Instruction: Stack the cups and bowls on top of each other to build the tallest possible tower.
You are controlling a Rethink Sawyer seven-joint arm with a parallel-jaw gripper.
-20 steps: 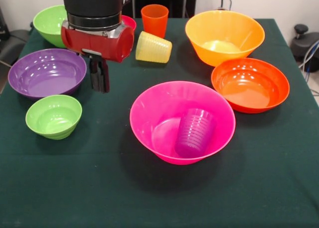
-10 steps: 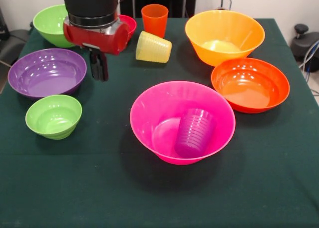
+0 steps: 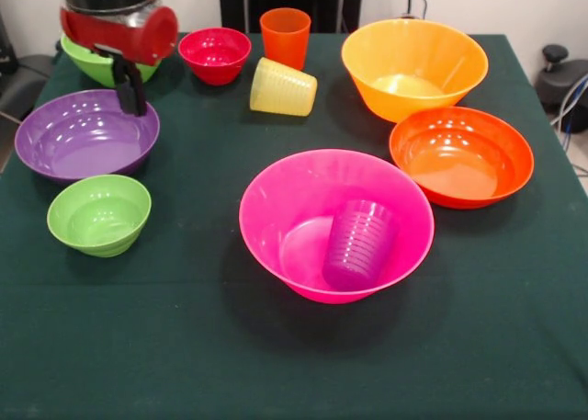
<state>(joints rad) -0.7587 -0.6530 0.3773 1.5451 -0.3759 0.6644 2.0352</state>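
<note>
My gripper hangs over the far rim of the large purple bowl at the left, its two dark fingers pressed together and holding nothing. The large pink bowl stands in the middle with the purple cup leaning inside it. The yellow cup lies on its side and the orange cup stands upright behind it. The small red bowl is beside them. The medium green bowl is partly hidden behind my gripper. The small green bowl sits at the near left.
The yellow-orange bowl and the orange-red bowl stand at the right. All sit on a dark green tablecloth. A black object lies beyond the table's right edge.
My gripper has moved left and toward the far side, from beside the purple bowl's right rim to above its far rim. The small red bowl is now uncovered. No object has moved.
</note>
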